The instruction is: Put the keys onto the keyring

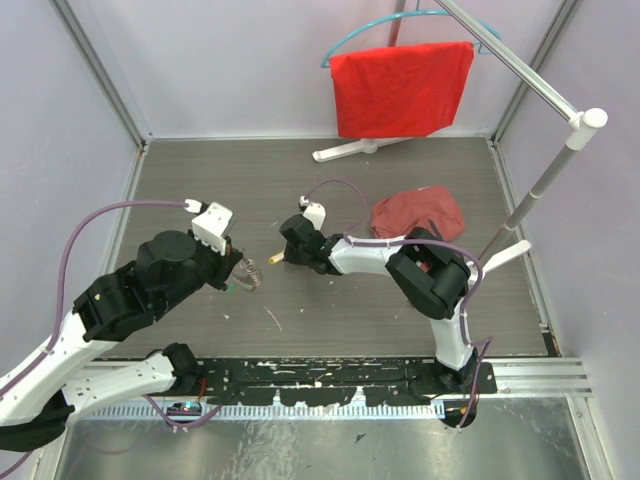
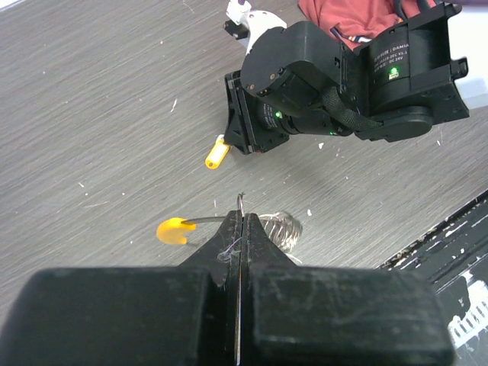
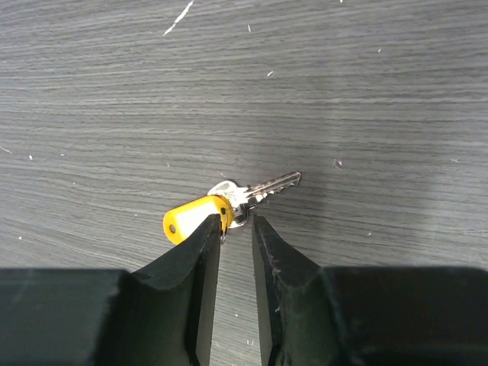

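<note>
The left gripper (image 2: 240,221) was clamped on the keyring (image 2: 229,223), apparently on its wire, while the right gripper (image 2: 238,114) hovered beside a yellow key (image 2: 216,153).
</note>
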Robot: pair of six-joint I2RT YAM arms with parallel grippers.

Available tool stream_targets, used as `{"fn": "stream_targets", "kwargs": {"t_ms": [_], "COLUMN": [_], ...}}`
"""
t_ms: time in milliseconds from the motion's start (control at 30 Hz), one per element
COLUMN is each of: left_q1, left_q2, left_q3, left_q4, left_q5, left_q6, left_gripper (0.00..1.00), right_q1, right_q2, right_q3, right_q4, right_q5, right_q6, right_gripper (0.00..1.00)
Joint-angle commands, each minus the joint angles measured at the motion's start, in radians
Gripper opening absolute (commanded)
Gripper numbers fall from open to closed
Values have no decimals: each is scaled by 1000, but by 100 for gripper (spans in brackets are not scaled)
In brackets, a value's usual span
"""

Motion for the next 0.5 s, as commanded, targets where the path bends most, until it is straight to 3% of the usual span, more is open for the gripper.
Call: {"fn": "stream_targets", "kwargs": {"t_ms": [0,467], "left_q1": [-4,-4], "left_q2": [-12,-15], "left_q3": [15,14], "left_q4": [40,35], "left_q5": [-32,-19], "left_q6": [13,15], "left_gripper": [0,0], "right_q1": [0,0], "right_q2": [11,31], "right_q3": [26,46], "right_q4": [36,54], "right_q5": [6,-11], "right_q6": [22,19], "right_gripper": [28,24]}}
